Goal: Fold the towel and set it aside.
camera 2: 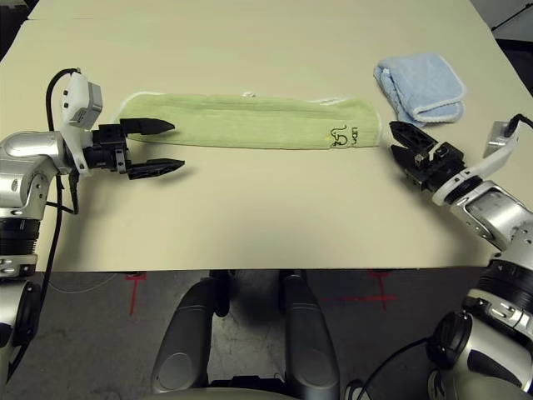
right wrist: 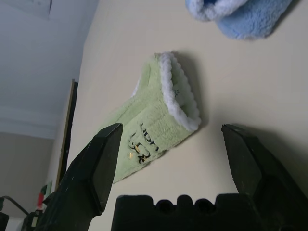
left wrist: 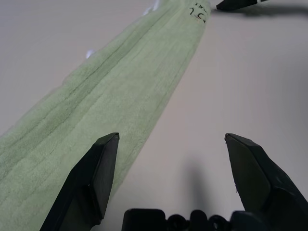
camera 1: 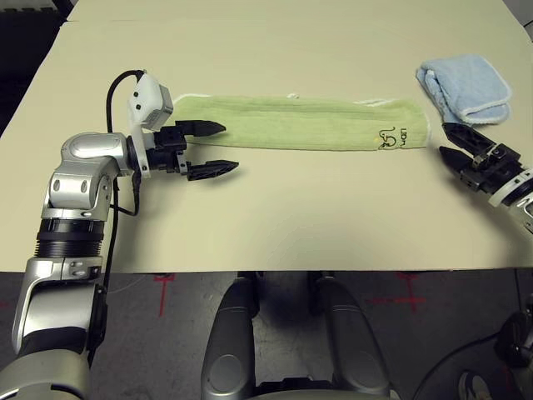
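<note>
Table (camera 1: 275, 208): one green towel (camera 1: 291, 123), one blue towel (camera 1: 466, 87).

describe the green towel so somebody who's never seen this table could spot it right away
On the tan table, look between the two black grippers: the green towel lies there as a long narrow folded strip. Unlike the small bunched blue towel past its right end, it is pale green, with dark handwriting near that end.

Both forearms are silver metal with black ribbed joint bands. A white camera housing (camera 1: 148, 100) sits on the left wrist, fed by a black cable (camera 1: 111, 92). Each gripper, left (camera 1: 212, 148) and right (camera 2: 397, 142), has two tapered black fingers.
</note>
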Available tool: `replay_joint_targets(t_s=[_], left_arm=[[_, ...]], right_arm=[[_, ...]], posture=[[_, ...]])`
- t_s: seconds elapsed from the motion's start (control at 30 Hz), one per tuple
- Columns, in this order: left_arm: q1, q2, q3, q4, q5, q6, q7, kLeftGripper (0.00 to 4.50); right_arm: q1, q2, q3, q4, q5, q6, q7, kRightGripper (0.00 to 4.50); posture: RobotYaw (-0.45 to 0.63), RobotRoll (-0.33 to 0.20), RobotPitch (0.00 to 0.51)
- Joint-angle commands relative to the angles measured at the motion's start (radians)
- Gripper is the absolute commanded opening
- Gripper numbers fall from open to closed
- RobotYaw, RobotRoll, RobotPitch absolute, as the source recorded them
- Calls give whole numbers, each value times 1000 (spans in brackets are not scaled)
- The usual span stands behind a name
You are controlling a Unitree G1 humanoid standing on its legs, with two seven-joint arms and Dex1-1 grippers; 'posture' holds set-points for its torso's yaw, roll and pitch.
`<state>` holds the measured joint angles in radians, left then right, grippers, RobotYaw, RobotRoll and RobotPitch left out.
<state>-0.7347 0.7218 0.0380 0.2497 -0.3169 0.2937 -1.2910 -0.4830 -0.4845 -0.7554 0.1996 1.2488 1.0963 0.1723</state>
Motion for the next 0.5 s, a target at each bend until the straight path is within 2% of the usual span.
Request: replay_joint_targets(t_s=[0.03, 0.5], left_arm=[[15, 9, -5, -26, -16, 5, -7, 4470], [66, 36, 5, -94, -40, 45, 12, 4470]], right_arm=[[29, 25, 8, -18, 17, -9, -26, 4500], [-28, 73, 78, 36, 8, -79, -18, 4500]], posture=[[-3, 0, 333], [18, 0, 339]])
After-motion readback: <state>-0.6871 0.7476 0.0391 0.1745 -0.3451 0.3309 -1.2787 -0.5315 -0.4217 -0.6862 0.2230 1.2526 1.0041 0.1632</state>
